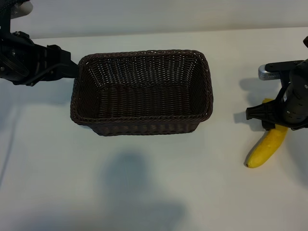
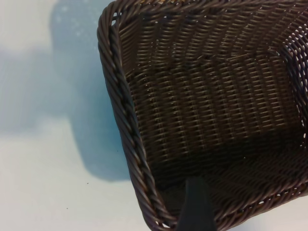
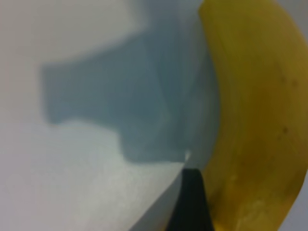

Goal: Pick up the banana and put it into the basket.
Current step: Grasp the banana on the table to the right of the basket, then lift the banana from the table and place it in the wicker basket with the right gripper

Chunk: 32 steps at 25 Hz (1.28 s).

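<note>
The dark-brown woven basket (image 1: 142,119) stands in the middle of the white table and is empty. My left gripper (image 1: 73,70) is at its left short end, open, and one black finger (image 2: 194,204) hangs above the braided rim (image 2: 126,126). The yellow banana (image 1: 266,145) lies on the table at the right, with its upper part hidden under my right arm. My right gripper (image 1: 272,123) is down over it, open. One dark finger (image 3: 191,204) rests on the table right beside the banana's (image 3: 255,120) side. Each gripper's second finger is out of view.
A silver metal piece (image 1: 269,72) shows at the right arm, behind the banana. Bare white tabletop (image 1: 144,192) stretches in front of the basket, and a white wall runs along the back edge.
</note>
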Tool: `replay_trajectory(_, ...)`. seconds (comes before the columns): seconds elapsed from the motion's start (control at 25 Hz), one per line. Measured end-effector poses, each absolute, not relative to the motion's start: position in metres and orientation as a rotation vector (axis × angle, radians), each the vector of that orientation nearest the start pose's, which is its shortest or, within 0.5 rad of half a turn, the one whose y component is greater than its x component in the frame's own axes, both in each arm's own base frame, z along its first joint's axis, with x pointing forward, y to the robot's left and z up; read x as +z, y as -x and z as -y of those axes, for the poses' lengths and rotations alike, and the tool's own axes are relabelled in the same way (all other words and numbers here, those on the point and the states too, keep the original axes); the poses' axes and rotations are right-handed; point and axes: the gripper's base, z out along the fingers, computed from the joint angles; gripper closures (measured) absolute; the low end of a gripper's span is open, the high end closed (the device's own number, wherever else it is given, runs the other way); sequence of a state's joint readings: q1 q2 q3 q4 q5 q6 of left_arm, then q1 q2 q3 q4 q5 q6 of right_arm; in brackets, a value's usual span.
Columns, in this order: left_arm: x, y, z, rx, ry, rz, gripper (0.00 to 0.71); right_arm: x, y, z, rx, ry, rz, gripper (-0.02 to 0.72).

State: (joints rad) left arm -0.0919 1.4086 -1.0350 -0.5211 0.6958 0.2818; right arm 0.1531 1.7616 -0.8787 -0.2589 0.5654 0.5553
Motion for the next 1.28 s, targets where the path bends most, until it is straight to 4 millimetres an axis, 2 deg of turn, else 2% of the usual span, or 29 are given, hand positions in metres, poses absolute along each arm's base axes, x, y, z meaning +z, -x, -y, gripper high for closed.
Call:
replay_trajectory(0.16,0.29,-0.288,0.056,-0.501,-0.089,-2.486,0.122,0.14,-0.302,-0.034,-0.105,-0.293,-2.868,0.146)
replay_trajectory(0.48,0.29,-0.287,0.056,-0.501,-0.094,-2.488,0.122,0.123,-0.303,-0.035,-0.121,-0.292,-2.916,0.157)
replay_trajectory(0.56,0.29,-0.287,0.056,-0.501,-0.094,-2.488,0.122,0.123,-0.303,-0.035,-0.121,-0.292,-2.917,0.206)
replay_trajectory(0.64,0.29,-0.287,0.056,-0.501,-0.094,-2.488,0.122,0.123,-0.303,-0.035,-0.122,-0.292,-2.917,0.295)
replay_trajectory(1.12,0.29,-0.287,0.056,-0.493,-0.116,-2.485,0.123,0.123,-0.303,-0.035,-0.13,-0.222,-2.926,0.293)
replay_trajectory(1.28,0.29,-0.287,0.056,-0.493,-0.118,-2.485,0.123,0.128,-0.306,-0.034,-0.152,-0.195,-2.94,0.293)
